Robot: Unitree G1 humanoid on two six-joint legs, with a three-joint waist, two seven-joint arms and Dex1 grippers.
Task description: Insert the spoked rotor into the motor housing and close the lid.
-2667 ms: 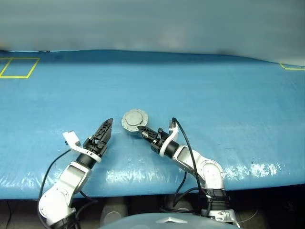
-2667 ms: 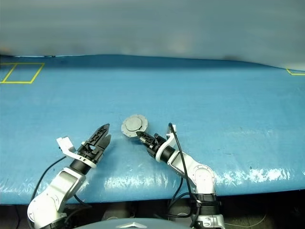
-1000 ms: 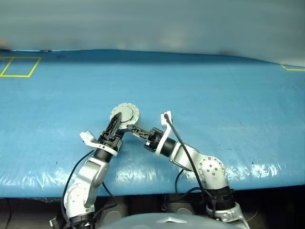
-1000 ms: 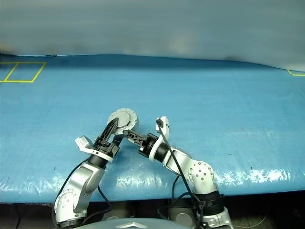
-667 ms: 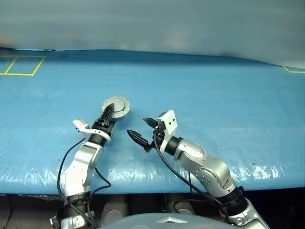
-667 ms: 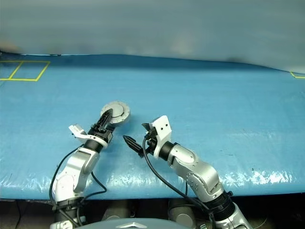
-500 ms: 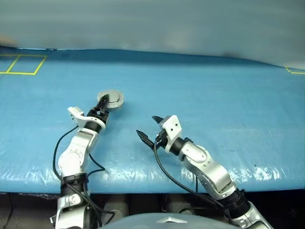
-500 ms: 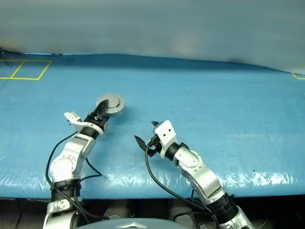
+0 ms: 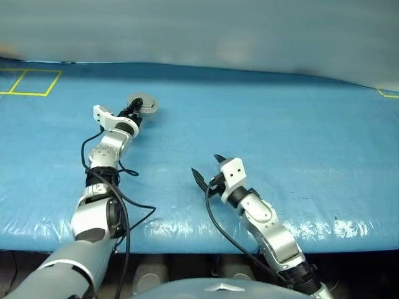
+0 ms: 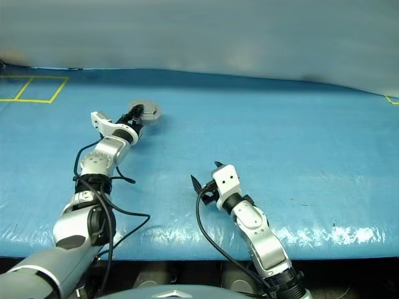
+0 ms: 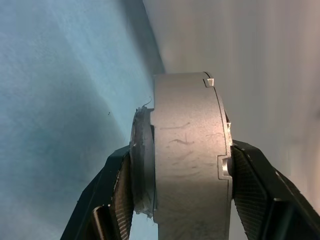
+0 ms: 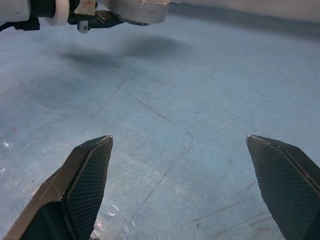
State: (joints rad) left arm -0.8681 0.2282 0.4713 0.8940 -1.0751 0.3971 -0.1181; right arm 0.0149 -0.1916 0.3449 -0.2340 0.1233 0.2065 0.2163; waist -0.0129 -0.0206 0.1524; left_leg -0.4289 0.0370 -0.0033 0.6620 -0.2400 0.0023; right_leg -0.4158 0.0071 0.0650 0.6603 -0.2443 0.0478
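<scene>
My left gripper (image 9: pixel 134 111) reaches far out to the back left and is shut on the motor housing (image 9: pixel 144 103), a round grey unit held a little above the blue table cover. In the left wrist view the motor housing (image 11: pixel 187 160) stands edge-on between the two fingers (image 11: pixel 117 190), with a thinner disc, apparently the lid (image 11: pixel 142 165), flat against one face. The spoked rotor is hidden. My right gripper (image 9: pixel 206 168) hovers near the table's front, open and empty, well apart from the housing. Its wrist view shows the housing (image 12: pixel 140 10) ahead of it.
A blue plastic sheet (image 9: pixel 280 137) covers the whole table. Yellow tape marks a rectangle (image 9: pixel 28 82) at the back left and a corner (image 9: pixel 386 93) at the back right. The table's front edge (image 9: pixel 187 232) runs just below my right arm. A grey wall stands behind.
My right gripper let go of the housing, opened wide and rolled. My left arm stretched out to the back left, carrying the housing with it.
</scene>
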